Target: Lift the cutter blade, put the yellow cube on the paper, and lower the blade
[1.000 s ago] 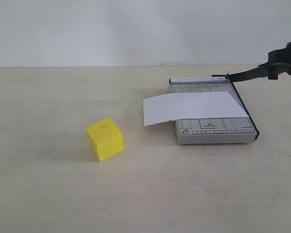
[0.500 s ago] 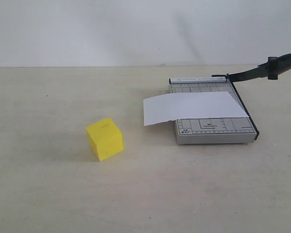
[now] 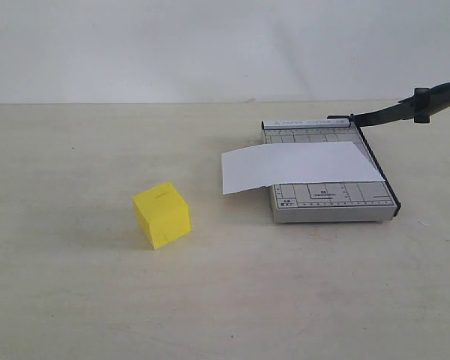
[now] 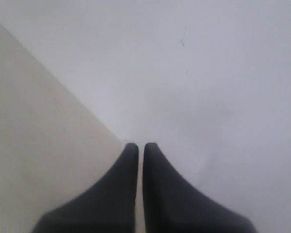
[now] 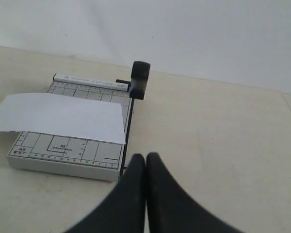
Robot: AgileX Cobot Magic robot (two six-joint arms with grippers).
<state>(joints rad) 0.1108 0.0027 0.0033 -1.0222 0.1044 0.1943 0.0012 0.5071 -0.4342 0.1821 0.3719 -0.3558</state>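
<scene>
The yellow cube (image 3: pixel 161 214) sits alone on the tabletop, well left of the grey cutter base (image 3: pixel 326 196). The white paper (image 3: pixel 300 165) lies across the base and overhangs its left side. The black cutter blade (image 3: pixel 405 109) stands raised, its handle end up at the right edge of the exterior view. In the right wrist view the blade handle (image 5: pixel 139 79) rises over the base (image 5: pixel 63 153) and paper (image 5: pixel 58 116); my right gripper (image 5: pixel 145 156) is shut and empty, short of the base's near corner. My left gripper (image 4: pixel 137 145) is shut, facing the wall. Neither gripper shows in the exterior view.
A pale wall (image 3: pixel 210 45) runs along the table's far edge. Bare tabletop (image 3: pixel 232 292) lies between the cube and the cutter and across the front. Only the wall and a strip of tabletop (image 4: pixel 34 145) appear in the left wrist view.
One second ago my right gripper was at the blade's handle end; it has since left the exterior view. The blade stays raised. Cube and paper have not moved.
</scene>
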